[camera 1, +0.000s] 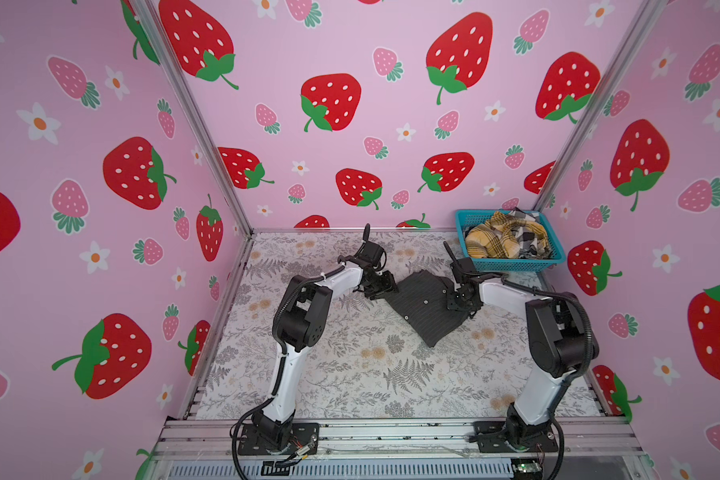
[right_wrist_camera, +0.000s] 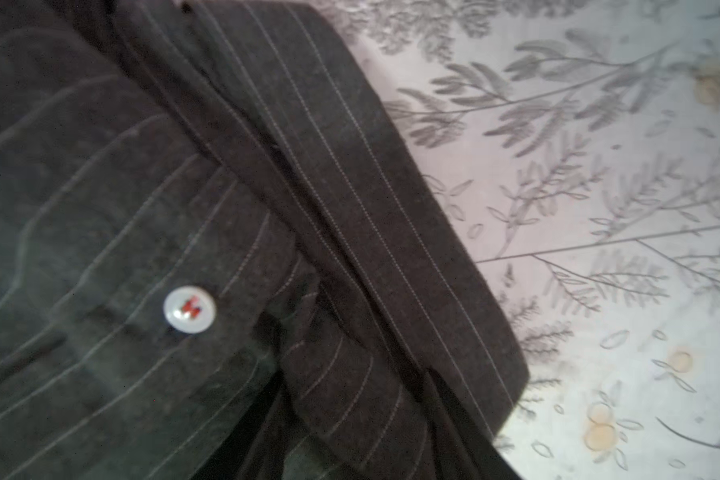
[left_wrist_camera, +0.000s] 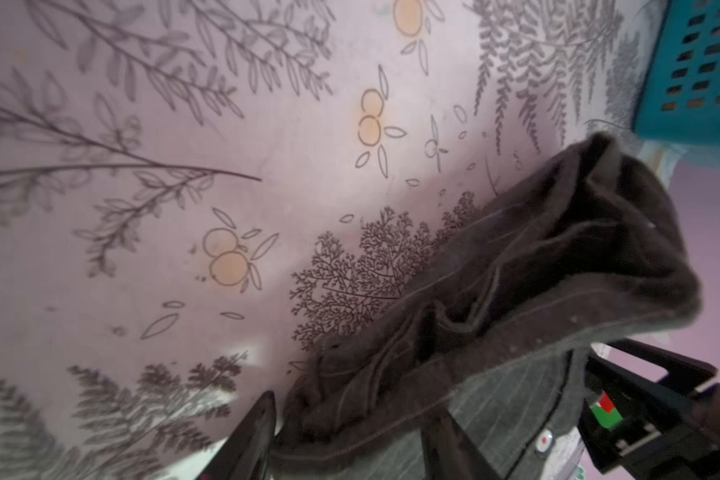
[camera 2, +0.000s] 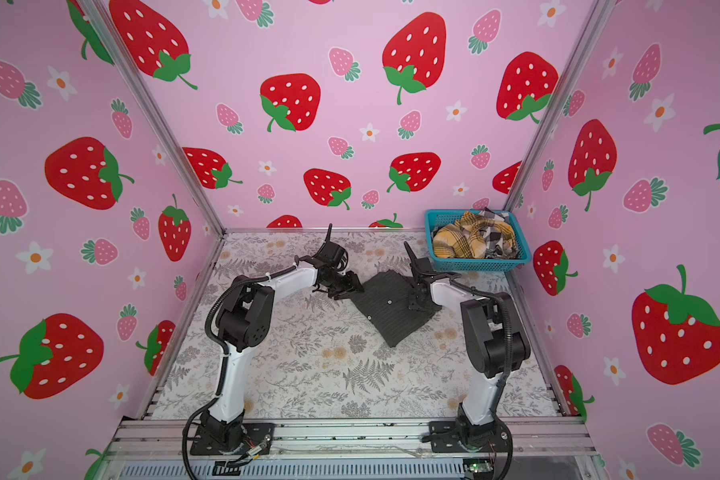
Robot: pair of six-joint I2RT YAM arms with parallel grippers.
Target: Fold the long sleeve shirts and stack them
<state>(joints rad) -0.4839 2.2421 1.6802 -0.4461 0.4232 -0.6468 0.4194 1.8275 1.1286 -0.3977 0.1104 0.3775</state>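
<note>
**Both hands at the dark shirt [camera 1: 425, 309] as a fold takes shape**

The pinstriped dark shirt lies partly folded in the middle of the bench [camera 1: 350, 374]. Both top views show the left hand [camera 1: 377, 286] at its left corner and the right hand [camera 1: 458, 301] low over its right side. A yellow plaid shirt [camera 1: 495, 241] and a checked shirt [camera 1: 528, 239] sit crumpled in the blue basket [camera 1: 512, 264] at the far right corner.

Folding of this one shirt looks to be under way, with no stack begun. The next move seems to call for the right hand to open and move away, and the left hand alone to close on the shirt.

Only the left wrist view shows that hand's fingers [left_wrist_camera: 258, 432]. They stand apart with the shirt's bunched edge between them, but whether they pinch it cannot be told. The right wrist view brings a button [right_wrist_camera: 189, 309] and a folded band of cloth up close. It does not show how wide that hand stands or whether it holds anything.
</note>
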